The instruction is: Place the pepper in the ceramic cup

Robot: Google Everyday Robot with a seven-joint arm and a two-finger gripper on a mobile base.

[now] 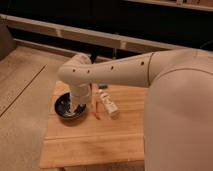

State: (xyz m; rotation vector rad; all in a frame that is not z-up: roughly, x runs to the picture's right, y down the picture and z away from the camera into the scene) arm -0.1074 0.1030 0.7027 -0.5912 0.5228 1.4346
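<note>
**Wood desk, pale arm bent over the black bowl**

Wooden planks make up the desk (100, 142), a light butcher-block top with straight edges. It stands on a speckled beige floor (25, 100). Everything on it sits toward the back. From the middle to the front edge there is a broad stretch of open wood, and floor shows along the left side. On the right, the robot's bulky cream body covers the desk's edge. Behind the desk a pale rail (100, 37) crosses a dark wall.

The black bowl (59, 106) is round, wide and glossy, and sits near the back-left corner, close to the left edge. To its right the pepper (96, 109) lies flat on the wood, a thin red-orange sliver pointing roughly front to back. Just beside it on the right is the white bottle (108, 104), blocky and lying on its side at a slant. Pepper and bottle are very near each other; whether they touch, I cannot tell.

The arm (115, 70) is smooth, matte and tubular. It reaches in from the right, level above the desk, then turns at a rounded joint and drops straight down. The tool (79, 105) hangs over the bowl's right side, well above its rim and apart from the pepper. Whether it is spread or pressed together, I cannot tell.
</note>
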